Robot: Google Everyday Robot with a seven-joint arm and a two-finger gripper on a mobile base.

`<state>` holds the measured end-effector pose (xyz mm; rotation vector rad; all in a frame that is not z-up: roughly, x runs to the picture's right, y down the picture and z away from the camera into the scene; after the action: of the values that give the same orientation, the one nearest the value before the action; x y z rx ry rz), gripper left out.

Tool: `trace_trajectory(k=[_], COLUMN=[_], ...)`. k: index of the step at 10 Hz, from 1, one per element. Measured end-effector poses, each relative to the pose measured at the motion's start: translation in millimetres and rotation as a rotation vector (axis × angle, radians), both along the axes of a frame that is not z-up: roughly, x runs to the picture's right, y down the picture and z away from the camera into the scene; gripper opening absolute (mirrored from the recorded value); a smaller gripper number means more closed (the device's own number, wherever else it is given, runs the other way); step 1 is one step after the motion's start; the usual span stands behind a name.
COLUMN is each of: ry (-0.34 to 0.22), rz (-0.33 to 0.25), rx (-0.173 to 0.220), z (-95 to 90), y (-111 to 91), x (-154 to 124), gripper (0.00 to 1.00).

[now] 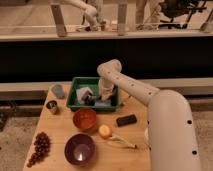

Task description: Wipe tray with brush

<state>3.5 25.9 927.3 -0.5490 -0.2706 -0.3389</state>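
The green tray stands at the back of the wooden table. My arm reaches over from the right and bends down into it. My gripper is low inside the tray, right of its middle. A small dark thing that looks like the brush lies on the tray floor just left of the gripper, beside a pale grey object. I cannot tell whether the gripper holds the brush.
In front of the tray are an orange bowl, a purple bowl, a flat black block, a yellow-orange ball and a thin stick. A grey cup, a small metal cup and dark grapes are at the left.
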Motion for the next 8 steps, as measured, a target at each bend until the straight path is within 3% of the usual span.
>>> trace_trajectory(k=[5,8], ry=[-0.024,-0.054], rz=[-0.017,-0.022], rx=[0.019,0.028], z=[22.4,30.6], y=[-29,-24], x=[-40,-64], gripper=[0.00,0.00])
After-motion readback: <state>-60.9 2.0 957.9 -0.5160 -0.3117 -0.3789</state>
